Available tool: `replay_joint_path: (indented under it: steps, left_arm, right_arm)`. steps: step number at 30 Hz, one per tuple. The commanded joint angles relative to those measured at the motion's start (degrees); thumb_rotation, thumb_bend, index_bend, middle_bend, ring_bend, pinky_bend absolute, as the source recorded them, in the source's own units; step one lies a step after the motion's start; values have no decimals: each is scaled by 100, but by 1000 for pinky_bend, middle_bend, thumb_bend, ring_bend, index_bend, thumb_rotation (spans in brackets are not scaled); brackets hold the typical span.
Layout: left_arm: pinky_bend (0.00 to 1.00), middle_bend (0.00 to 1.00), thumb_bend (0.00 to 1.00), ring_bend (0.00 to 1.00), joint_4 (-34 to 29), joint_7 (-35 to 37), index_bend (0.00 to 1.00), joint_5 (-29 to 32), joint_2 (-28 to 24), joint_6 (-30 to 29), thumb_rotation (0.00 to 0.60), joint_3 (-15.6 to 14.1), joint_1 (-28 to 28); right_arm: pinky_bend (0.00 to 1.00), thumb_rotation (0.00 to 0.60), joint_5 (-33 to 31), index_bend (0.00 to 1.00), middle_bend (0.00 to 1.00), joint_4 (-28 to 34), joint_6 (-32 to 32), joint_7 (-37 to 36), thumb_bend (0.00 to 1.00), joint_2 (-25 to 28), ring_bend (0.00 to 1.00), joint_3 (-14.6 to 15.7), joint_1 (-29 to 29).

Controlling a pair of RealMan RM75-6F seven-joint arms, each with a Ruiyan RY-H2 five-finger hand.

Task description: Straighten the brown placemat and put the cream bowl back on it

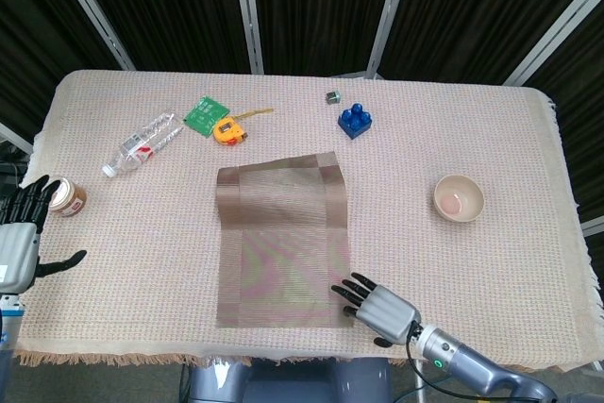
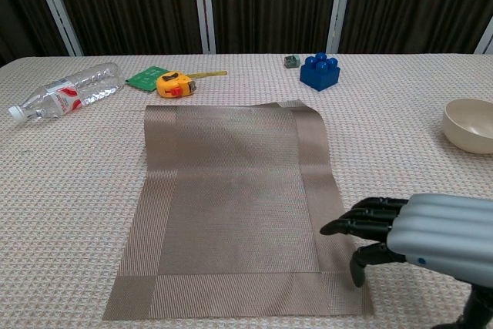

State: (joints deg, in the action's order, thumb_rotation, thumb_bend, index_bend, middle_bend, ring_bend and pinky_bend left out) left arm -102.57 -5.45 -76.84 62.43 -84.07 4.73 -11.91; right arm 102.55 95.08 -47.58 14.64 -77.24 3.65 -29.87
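The brown placemat (image 1: 283, 247) (image 2: 235, 206) lies in the middle of the table, slightly askew, its far part humped up and its far right corner a little lifted. The cream bowl (image 1: 459, 198) (image 2: 471, 125) stands off the mat to the right, upright and empty. My right hand (image 1: 377, 304) (image 2: 420, 233) is open at the mat's near right corner, fingers (image 2: 362, 221) spread and pointing left over the mat's edge. My left hand (image 1: 19, 241) is open at the table's left edge, far from the mat; the chest view does not show it.
A clear plastic bottle (image 1: 142, 143) lies on its side at the left. A green board (image 1: 205, 113) and a yellow tape measure (image 1: 227, 130) sit behind the mat. A blue toy block (image 1: 356, 121) and a small grey item (image 1: 332, 96) are further back. A round jar (image 1: 66, 197) stands near my left hand.
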Motion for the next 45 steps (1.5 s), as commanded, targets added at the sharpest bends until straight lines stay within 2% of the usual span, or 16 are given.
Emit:
replay_joint_path:
  steps: [1,11,20,32,35,40,45]
  left_arm:
    - [0,0,64,0,59,48,0,3,5,59,600,18,-12]
    - [0,0,64,0,188,201,0,53,-14,234,600,79,-31]
    - [0,0,64,0,223,236,0,57,-15,289,600,117,-33]
    - [0,0,63,0,238,227,0,44,7,362,600,141,-35]
    - [0,0,64,0,236,231,0,33,6,368,600,143,-30]
    - [0,0,65,0,240,239,0,23,4,377,600,154,-24]
    - [0,0,65,0,245,246,0,12,6,387,600,160,-21]
  right_arm:
    - [0,600,-140,326,0,-81,60,177,97,-195,0,-92,-58]
    - [0,600,-325,325,0,-465,0,607,100,-785,0,-146,-136]
    - [0,600,-453,325,0,-637,-50,629,107,-1007,0,-165,-210]
    - [0,600,-517,327,0,-584,-292,497,172,-1037,0,-173,-303]
    - [0,600,-524,366,0,-597,-304,487,234,-1040,0,-125,-314]
    - [0,600,-486,503,0,-623,-387,316,327,-1075,0,-38,-330]
    - [0,600,-443,623,0,-695,-486,120,347,-1118,0,43,-330]
